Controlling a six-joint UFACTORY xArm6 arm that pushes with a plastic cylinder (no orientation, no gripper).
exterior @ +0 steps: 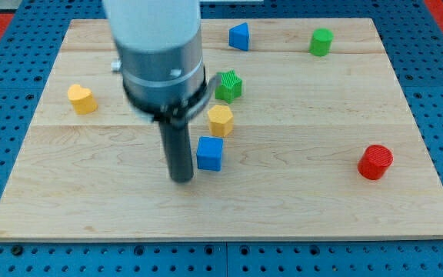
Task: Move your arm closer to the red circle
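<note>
The red circle block (375,161) lies near the view's right edge of the wooden board (298,208). My tip (181,179) stands at the view's lower middle-left, far to the left of the red circle. It is just left of a blue cube (210,153), close to it or touching; I cannot tell which. The arm's grey body hides the board above the tip.
A yellow hexagon block (220,120) sits just above the blue cube, a green star-like block (228,85) above that. A yellow heart-like block (82,98) is at the left, a blue block (239,36) and a green cylinder (321,41) at the top.
</note>
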